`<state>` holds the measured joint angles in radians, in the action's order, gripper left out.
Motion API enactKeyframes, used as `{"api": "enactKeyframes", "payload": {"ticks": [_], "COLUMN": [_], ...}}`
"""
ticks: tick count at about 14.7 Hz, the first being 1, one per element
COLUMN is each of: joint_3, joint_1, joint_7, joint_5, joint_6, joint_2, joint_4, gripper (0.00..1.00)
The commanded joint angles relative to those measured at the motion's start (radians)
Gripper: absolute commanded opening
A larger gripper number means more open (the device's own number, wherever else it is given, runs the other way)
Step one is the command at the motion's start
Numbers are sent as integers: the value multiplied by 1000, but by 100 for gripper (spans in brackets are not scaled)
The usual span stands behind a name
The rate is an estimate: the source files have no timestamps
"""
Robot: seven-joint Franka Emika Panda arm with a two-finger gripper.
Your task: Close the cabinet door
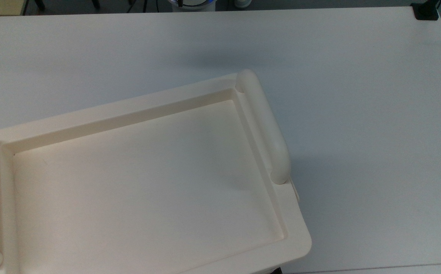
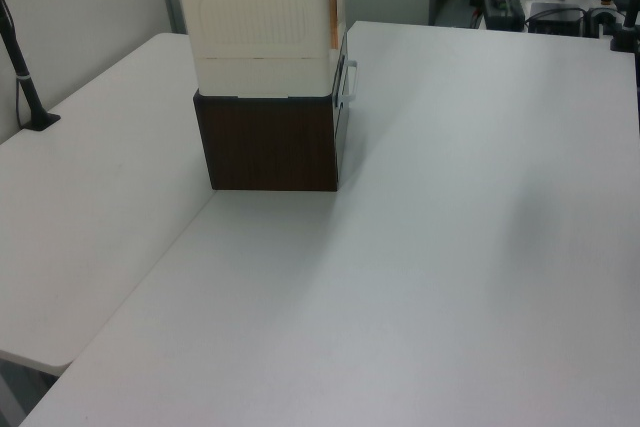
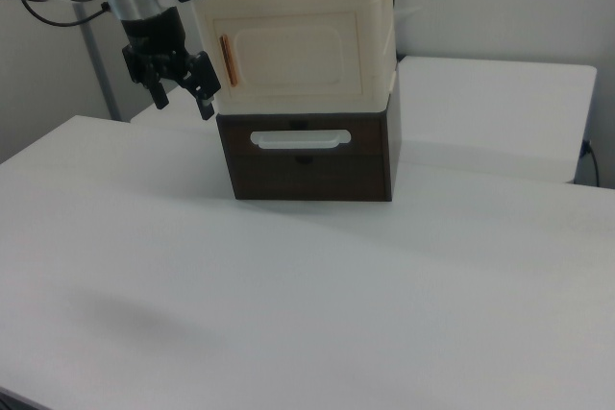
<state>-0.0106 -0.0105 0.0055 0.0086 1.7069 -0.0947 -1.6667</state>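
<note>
Hovering beside the shut cabinet door (image 3: 288, 60) in the right view, the end effector (image 3: 183, 98) gapes apart.

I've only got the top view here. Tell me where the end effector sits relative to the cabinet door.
Observer: In the right view, the end effector hangs just off the cream cabinet, on the right view's left, level with the cabinet door.
Operator: Report its fingers.
Observer: Open, pointing down, with nothing between them.
Operator: Now the door's state.
Observer: It looks flush with the cabinet's front, or nearly so. An orange strip runs down the edge nearest the end effector.
</note>
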Motion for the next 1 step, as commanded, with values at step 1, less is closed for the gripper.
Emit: {"api": "enactKeyframes", "payload": {"ticks": [1], "joint_3": [-6], "joint_1": [14], "joint_7": [-24], "joint_5": [-1], "joint_6": [11], "joint_2": [-13], "joint_4": [-21], "gripper": [100]}}
